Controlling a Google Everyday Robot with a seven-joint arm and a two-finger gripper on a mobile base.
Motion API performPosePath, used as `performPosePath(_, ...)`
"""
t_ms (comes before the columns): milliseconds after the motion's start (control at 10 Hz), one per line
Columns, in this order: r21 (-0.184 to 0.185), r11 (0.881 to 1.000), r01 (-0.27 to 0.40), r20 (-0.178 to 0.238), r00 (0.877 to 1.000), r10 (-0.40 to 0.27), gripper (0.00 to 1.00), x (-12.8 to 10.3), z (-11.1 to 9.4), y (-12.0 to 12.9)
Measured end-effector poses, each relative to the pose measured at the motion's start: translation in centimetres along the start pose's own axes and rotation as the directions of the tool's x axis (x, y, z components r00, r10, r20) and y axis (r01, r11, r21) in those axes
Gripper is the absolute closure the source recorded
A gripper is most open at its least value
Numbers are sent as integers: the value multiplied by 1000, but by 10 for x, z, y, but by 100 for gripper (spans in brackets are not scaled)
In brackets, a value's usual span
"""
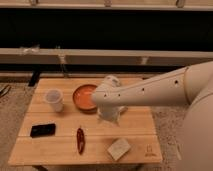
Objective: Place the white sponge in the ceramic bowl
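Observation:
The white sponge [119, 148] lies flat near the front edge of the wooden table [60, 150], right of centre. The ceramic bowl [84, 96], orange-red inside, sits at the middle back of the table. My arm reaches in from the right, and its gripper [109, 116] hangs just right of the bowl, above and behind the sponge and apart from it. The arm's end covers the bowl's right rim.
A translucent plastic cup [54, 99] stands left of the bowl. A black phone [42, 130] lies at the front left. A red chili pepper [80, 140] lies left of the sponge. The white bottle is hidden behind the gripper. A dark bench runs behind the table.

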Motion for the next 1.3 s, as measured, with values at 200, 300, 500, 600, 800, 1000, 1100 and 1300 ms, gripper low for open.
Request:
performPosePath(200, -11, 999, -41, -25, 999, 41, 35, 4, 15, -18)
performPosePath(300, -16, 998, -60, -40, 997, 60, 35, 6, 24, -28)
performPosePath(500, -26, 996, -90, -67, 994, 88, 35, 9, 44, -46)
performPosePath(600, -30, 994, -107, -84, 991, 104, 35, 12, 56, -56)
performPosePath(800, -33, 990, -137, -114, 985, 133, 35, 17, 76, -74)
performPosePath(1000, -34, 984, -173, -153, 974, 166, 35, 24, 100, -96)
performPosePath(1100, -35, 981, -191, -174, 968, 182, 35, 29, 115, -107)
performPosePath(1300, -35, 977, -211, -200, 959, 200, 35, 34, 128, -118)
